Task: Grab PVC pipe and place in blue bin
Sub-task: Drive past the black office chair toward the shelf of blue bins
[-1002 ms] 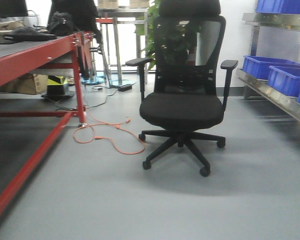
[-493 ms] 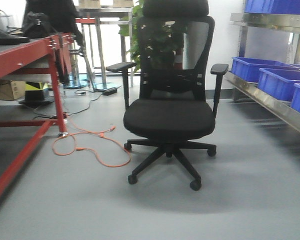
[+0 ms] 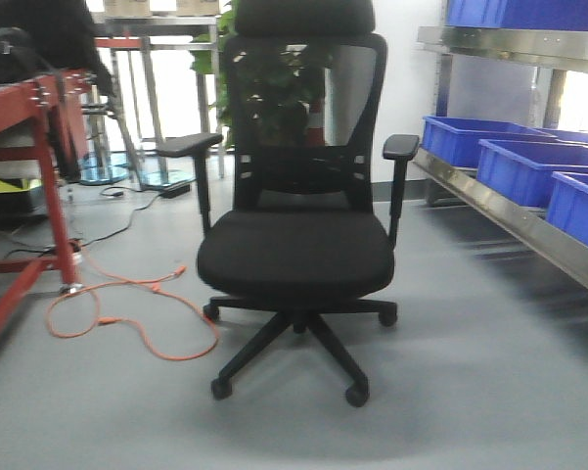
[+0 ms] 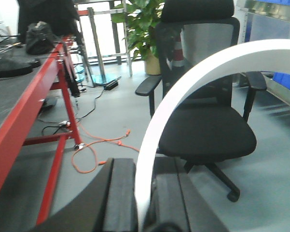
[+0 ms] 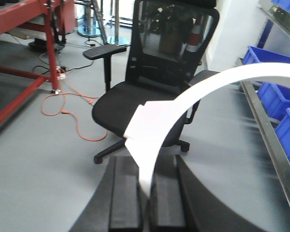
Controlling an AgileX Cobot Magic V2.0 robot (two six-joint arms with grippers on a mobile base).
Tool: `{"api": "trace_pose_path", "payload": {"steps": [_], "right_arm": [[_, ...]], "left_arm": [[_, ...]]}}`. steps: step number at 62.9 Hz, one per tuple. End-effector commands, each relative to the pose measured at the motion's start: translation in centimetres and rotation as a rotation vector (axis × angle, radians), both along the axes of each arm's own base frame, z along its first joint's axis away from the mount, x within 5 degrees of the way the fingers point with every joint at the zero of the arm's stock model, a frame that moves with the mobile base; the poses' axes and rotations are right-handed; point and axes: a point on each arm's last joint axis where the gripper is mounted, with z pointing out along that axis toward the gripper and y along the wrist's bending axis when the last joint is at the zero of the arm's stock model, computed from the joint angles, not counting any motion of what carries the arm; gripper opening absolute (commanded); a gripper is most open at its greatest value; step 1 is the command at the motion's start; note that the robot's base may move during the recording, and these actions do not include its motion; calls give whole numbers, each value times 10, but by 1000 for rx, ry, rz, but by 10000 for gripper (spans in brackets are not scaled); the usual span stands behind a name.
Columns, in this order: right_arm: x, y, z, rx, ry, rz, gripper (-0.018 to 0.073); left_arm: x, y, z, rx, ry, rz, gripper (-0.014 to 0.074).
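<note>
PVC pipe (image 4: 181, 87) held; blue bins (image 3: 528, 166) drawing nearer.
Your left gripper (image 4: 144, 169) and right gripper (image 5: 145, 169) each seem to pinch pipe; drop-off comes next.

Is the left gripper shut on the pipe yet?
Shut. The left gripper has the white pipe clamped between its two fingers.
</note>
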Motion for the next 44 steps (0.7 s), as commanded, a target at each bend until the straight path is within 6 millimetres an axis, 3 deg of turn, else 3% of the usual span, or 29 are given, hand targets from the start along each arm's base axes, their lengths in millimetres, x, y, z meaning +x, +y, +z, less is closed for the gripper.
{"api": "trace_pose_path", "payload": {"steps": [1,44], "right_arm": [[-2,-1,4,-13,-30,-5,-168],[-2,-1,4,-13,-30,-5,-168]], "left_arm": [[-1,-1,4,-12,-40,-7,-111],[-1,-1,4,-12,-46,-7,-111]]}}
